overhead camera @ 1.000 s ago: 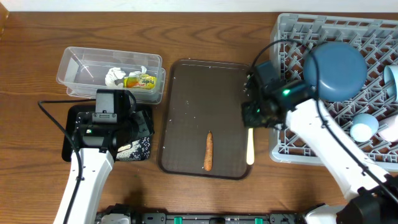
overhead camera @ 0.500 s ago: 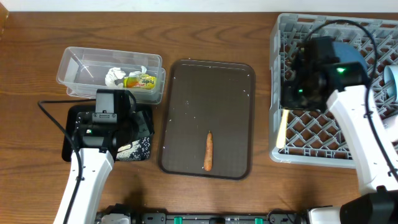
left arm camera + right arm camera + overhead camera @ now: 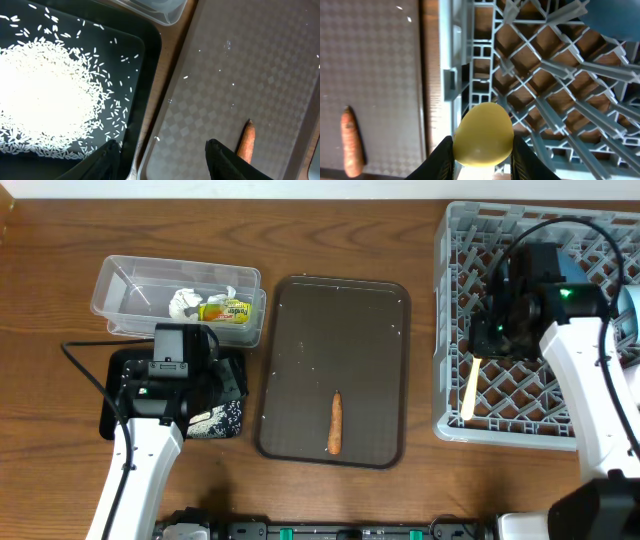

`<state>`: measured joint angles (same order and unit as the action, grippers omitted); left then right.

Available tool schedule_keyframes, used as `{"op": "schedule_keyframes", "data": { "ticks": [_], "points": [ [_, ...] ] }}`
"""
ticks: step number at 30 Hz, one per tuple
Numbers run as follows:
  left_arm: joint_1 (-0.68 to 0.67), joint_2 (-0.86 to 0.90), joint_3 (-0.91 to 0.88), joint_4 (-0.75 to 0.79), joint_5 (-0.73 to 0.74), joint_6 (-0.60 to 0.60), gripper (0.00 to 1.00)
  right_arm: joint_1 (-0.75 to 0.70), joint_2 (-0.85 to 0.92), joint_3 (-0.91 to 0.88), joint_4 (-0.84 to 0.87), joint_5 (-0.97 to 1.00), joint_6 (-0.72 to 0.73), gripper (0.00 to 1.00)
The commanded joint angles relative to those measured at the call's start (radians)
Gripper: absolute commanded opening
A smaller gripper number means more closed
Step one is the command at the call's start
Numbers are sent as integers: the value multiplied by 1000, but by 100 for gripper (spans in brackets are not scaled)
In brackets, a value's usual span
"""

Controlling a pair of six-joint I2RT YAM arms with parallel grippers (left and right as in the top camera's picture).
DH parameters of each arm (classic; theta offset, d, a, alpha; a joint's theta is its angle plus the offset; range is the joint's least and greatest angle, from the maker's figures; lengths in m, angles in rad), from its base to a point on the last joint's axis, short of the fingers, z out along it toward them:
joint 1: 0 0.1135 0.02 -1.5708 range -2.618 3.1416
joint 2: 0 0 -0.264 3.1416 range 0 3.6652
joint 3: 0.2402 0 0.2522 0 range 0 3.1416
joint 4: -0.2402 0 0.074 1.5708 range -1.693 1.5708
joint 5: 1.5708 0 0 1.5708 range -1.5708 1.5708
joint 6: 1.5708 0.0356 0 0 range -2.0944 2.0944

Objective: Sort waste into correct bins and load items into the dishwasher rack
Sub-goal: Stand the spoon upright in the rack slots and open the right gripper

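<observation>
Spoon first: the pale yellow spoon [image 3: 483,134] sits clamped between the two fingers of the right pincer [image 3: 482,156], its bowl facing the wrist camera. From above, its handle [image 3: 469,392] slants down and to the left out of that pincer [image 3: 497,345]. Spoon and pincer hang over the left part of the dishwasher rack [image 3: 452,270], just inside its left wall, with the grey lattice under them. Whether the spoon touches the lattice cannot be told.

Left of the rack lies the brown serving tray [image 3: 330,330], with the orange-brown food stick [image 3: 335,423] near its lower edge.

Farther left, the left pincer [image 3: 162,162] hangs released, fingers apart and grasping nothing, over the seam between the serving tray and the black tray [image 3: 145,55], which holds a heap of rice grains [image 3: 45,95]. Behind it on the wooden surface [image 3: 60,240], the clear tub [image 3: 120,280] contains the tissue [image 3: 185,302] and the wrapper [image 3: 225,311].
</observation>
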<state>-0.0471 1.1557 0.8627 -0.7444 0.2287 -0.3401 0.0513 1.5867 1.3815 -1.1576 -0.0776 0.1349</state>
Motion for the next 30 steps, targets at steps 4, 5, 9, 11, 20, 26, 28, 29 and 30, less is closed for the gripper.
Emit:
{"op": "schedule_keyframes", "data": {
  "ticks": [4,5,9,11,20,26,28,29,30],
  "points": [
    [5,0,9,-3,-13,5,58,-11,80,-21,48,21,-17,23],
    [5,0,9,-3,-13,5,58,-9,90,-21,56,20,-17,23],
    [5,0,9,-3,-13,5,58,-4,127,-21,74,21,-17,24],
    [5,0,9,-3,-13,5,58,-3,146,-21,75,21,-17,24],
    [5,0,9,-3,-13,5,58,-3,187,-21,76,21,-17,29],
    [5,0,9,-3,-13,5,58,-3,187,-21,72,21,-17,35],
    [5,0,9,-3,-13,5,58,-3,187,-21,72,21,-17,37],
    [5,0,9,-3,-14,5,58,-3,187,-21,72,20,-17,38],
    [5,0,9,-3,-14,5,58,-3,187,-21,71,17,-17,38]
  ]
}}
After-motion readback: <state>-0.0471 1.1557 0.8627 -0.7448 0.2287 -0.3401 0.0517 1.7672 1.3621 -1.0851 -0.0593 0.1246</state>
